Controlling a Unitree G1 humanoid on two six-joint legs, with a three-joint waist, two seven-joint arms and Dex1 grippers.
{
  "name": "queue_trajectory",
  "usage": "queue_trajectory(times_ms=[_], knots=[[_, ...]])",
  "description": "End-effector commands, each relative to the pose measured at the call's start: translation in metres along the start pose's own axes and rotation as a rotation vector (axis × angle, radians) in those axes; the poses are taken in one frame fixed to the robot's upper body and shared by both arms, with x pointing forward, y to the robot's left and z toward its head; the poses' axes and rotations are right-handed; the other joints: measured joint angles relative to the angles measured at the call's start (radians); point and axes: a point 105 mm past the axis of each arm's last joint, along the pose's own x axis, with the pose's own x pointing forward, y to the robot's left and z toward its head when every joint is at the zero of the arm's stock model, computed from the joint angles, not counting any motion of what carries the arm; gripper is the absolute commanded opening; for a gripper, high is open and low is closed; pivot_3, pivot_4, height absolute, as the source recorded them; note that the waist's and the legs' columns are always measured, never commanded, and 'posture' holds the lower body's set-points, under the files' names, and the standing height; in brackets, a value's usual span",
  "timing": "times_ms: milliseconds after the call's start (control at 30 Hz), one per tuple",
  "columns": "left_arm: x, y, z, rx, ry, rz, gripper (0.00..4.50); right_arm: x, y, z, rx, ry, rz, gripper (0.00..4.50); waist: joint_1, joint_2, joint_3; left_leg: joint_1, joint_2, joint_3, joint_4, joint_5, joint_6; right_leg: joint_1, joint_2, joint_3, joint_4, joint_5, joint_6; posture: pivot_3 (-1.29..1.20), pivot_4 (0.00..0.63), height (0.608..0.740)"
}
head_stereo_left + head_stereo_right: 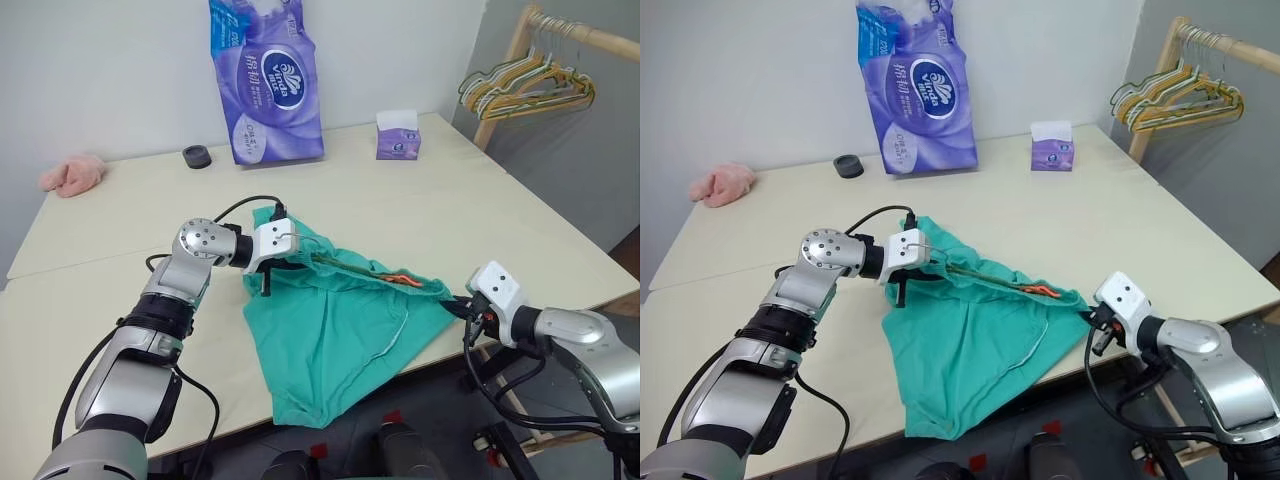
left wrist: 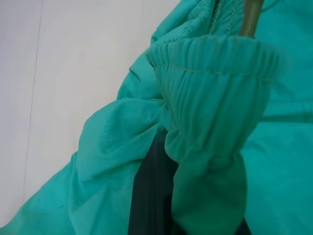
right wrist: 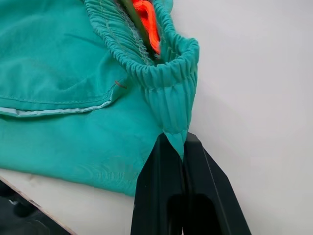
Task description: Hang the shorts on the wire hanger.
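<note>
Shorts (image 1: 330, 340) of teal-green cloth lie spread on the pale table (image 1: 120, 290), and they serve here as the landmark for all other places. Their leg part hangs over the near edge of the table, and the gathered elastic waistband is stretched out in a line between the two grippers. Inside the waistband a thin olive-grey bar of the wire hanger (image 1: 345, 268) is visible, and beside it, toward the right end of the shorts, a small orange piece (image 1: 397, 279); what this piece is I cannot tell.

At the left end of the waistband the left gripper (image 1: 270, 278) has its black fingers (image 2: 151, 196) pressed together on a fold of the waistband; in the left wrist view the gathered cloth wraps over them. At the right end the right gripper (image 1: 1096, 322) pinches the corner of the waistband, and in the right wrist view its two fingers (image 3: 161, 186) are pressed together with a small point of the cloth between them.

Behind the shorts, at the far side of the table, stands a purple pack of tissue paper (image 1: 265, 80), with a small black ring (image 1: 197, 157) to its left and a purple tissue box (image 1: 398, 137) to its right. Far to the left of the shorts lies a small pink cloth lump (image 1: 72, 174). Far behind and to the right of the shorts a bunch of yellow, green and pale hangers (image 1: 525, 88) hangs on a wooden rack (image 1: 590, 36).
</note>
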Motion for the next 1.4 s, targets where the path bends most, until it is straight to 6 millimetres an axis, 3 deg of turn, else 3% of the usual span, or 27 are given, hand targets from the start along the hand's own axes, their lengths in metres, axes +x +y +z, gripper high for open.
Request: queue_trajectory(times_ms=[33,367,600,900,1033,1267,1400], knots=[[-0.001,0.011,0.015,0.076,-0.001,0.042,0.00,0.002,-0.003,0.034,-0.179,-0.050,-0.017,0.02,-0.003,0.000,0.000,0.000,0.000,0.000,0.000,0.000,0.000,0.000,0.000,0.000,0.000,0.000,0.000,-0.27,0.058,0.740],[0.002,0.020,0.021,0.114,0.016,0.109,0.00,0.003,0.000,0.052,-0.317,-0.018,0.040,0.02,0.001,0.000,0.000,-0.001,0.000,0.000,0.000,0.000,0.000,0.000,0.000,0.000,-0.001,0.000,0.000,-0.27,0.052,0.740],[0.016,0.017,0.036,0.111,-0.016,0.132,0.00,0.024,0.018,0.084,-0.395,-0.074,0.070,0.02,-0.003,0.000,0.000,-0.001,0.000,0.000,0.000,0.001,-0.002,-0.001,0.000,0.000,-0.001,0.000,0.000,-0.27,0.052,0.740],[0.022,0.013,0.037,0.097,-0.022,0.136,0.00,0.035,0.018,0.081,-0.421,-0.037,0.055,0.02,-0.003,0.000,-0.001,-0.001,0.000,0.000,0.000,0.001,-0.003,-0.001,0.000,0.000,0.000,0.000,0.000,-0.27,0.054,0.740],[0.025,0.004,0.036,0.088,-0.032,0.106,0.00,0.023,0.010,0.077,-0.424,-0.017,0.042,0.91,-0.003,0.000,-0.001,-0.001,0.000,0.000,0.000,0.001,-0.003,-0.001,0.000,0.000,0.000,0.000,0.000,-0.27,0.055,0.740],[0.027,-0.005,0.035,0.078,-0.036,0.072,0.00,0.000,0.013,0.064,-0.320,0.040,0.096,3.21,-0.003,0.000,-0.001,-0.001,0.000,0.000,0.000,0.001,-0.001,-0.001,0.000,-0.001,-0.001,0.000,0.000,-0.29,0.060,0.740],[0.028,-0.006,0.036,0.079,-0.038,0.069,0.00,-0.004,0.000,0.048,-0.222,0.093,0.044,4.47,-0.003,0.000,-0.001,-0.001,0.000,-0.001,0.000,0.000,0.000,0.000,0.000,0.000,-0.001,0.000,0.000,-0.29,0.062,0.740]])
